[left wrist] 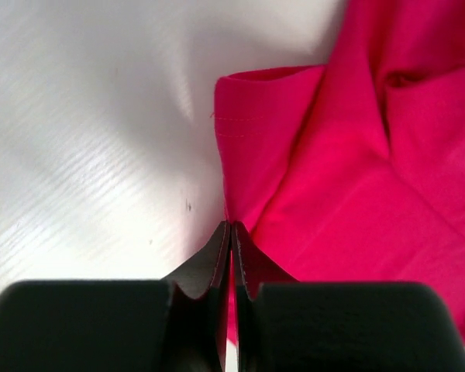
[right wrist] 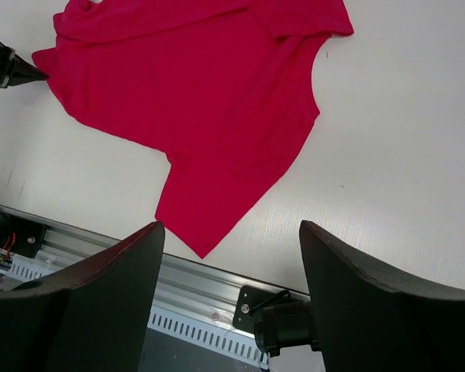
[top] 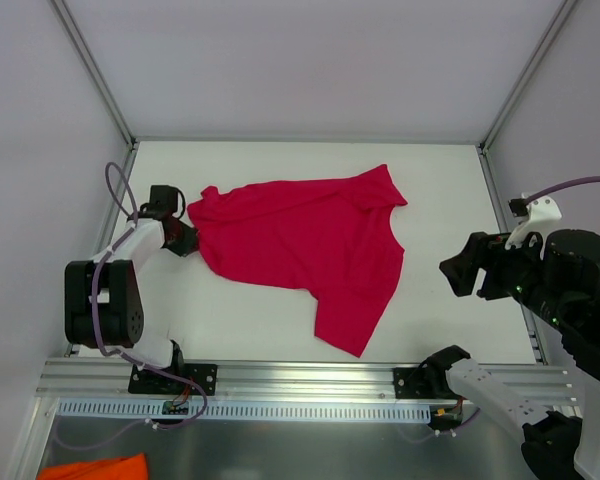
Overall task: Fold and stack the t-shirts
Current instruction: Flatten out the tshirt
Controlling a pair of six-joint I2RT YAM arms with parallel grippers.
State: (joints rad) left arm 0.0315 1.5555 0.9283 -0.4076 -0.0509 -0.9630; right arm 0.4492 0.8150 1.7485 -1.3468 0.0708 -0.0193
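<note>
A crimson t-shirt (top: 300,245) lies crumpled and partly spread on the white table (top: 440,180), one sleeve toward the back right and a corner pointing at the near rail. My left gripper (top: 187,238) sits low at the shirt's left edge. In the left wrist view its jaws (left wrist: 230,226) are shut, with a thin strip of the red t-shirt (left wrist: 356,178) pinched between them. My right gripper (top: 470,272) hovers open to the right of the shirt. In the right wrist view its fingers (right wrist: 101,294) stand wide apart with nothing between them, and the t-shirt (right wrist: 194,93) lies beyond.
An aluminium rail (top: 280,378) with the arm bases runs along the table's near edge. An orange cloth (top: 95,468) lies below it at the bottom left. White walls and metal frame posts (top: 95,70) enclose the table on three sides.
</note>
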